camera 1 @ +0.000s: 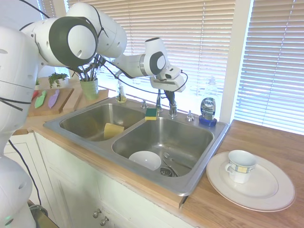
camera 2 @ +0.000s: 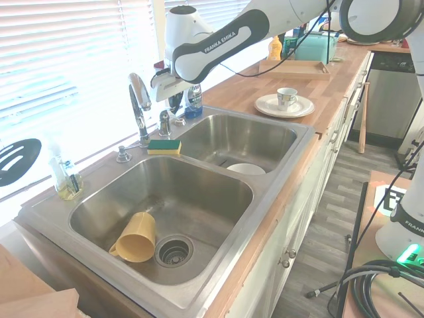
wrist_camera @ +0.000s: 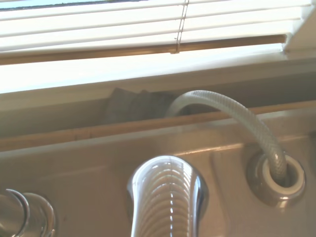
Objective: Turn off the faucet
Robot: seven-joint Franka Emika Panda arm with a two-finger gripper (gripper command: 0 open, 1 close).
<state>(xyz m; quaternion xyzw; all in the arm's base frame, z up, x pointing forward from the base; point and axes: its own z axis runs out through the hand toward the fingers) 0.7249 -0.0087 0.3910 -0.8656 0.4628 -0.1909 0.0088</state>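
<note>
The faucet [camera 1: 158, 101] [camera 2: 138, 106] stands on the sink's back ledge, chrome, with a tall arched spout. Its short upright lever handle [camera 1: 173, 110] [camera 2: 164, 123] rises just right of the spout base in the first exterior view. My gripper [camera 1: 169, 98] [camera 2: 173, 104] hangs directly over that handle, very close to its top. The wrist view shows the handle's rounded chrome top [wrist_camera: 168, 197] from close above, with the ledge and a clear hose [wrist_camera: 237, 123] behind it. No stream of water is visible at the spout.
A green-yellow sponge [camera 1: 151, 113] lies on the divider by the faucet base. A blue-label soap bottle [camera 1: 208, 108] stands to the right of the handle. A white bowl [camera 1: 145, 160] and a yellow cup [camera 1: 113, 129] lie in the sink basins [camera 1: 204, 156]. Window blinds hang close behind.
</note>
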